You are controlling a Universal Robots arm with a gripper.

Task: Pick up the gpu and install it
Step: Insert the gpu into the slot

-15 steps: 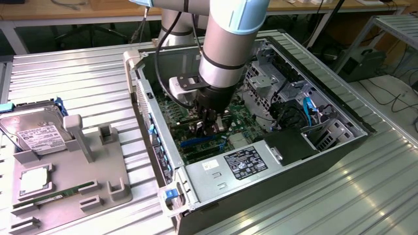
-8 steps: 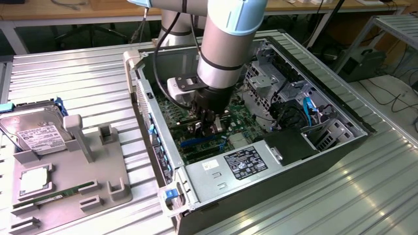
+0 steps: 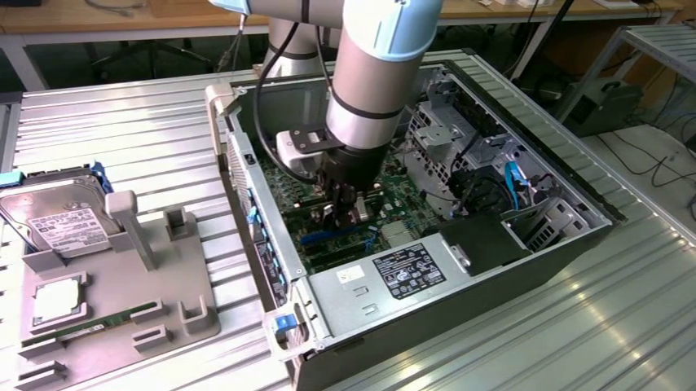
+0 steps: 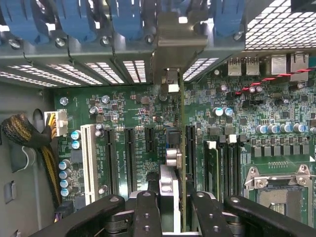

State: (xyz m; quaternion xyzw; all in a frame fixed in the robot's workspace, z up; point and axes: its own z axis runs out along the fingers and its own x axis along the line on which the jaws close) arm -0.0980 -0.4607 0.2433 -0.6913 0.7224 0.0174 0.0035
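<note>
On a ribbed metal table point(image 3: 130, 138), an open computer case point(image 3: 468, 318) is laid; a grey holder tray point(image 3: 179, 285) is set beside the case, toward the exterior view's left.

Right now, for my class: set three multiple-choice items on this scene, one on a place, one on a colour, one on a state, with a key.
1. Where does the hard drive lie? A in the computer; B on the grey fixture; C on the floor.
2. What colour are the bracket clips? A blue; B red; C yellow.
3. The gripper is: A open, empty; B shut on the gpu; C holding a cable.
Key: 1 B, grey plastic lies under it; 2 A, blue plastic shows; 3 B, the card sits edge-on in its grip.
</note>
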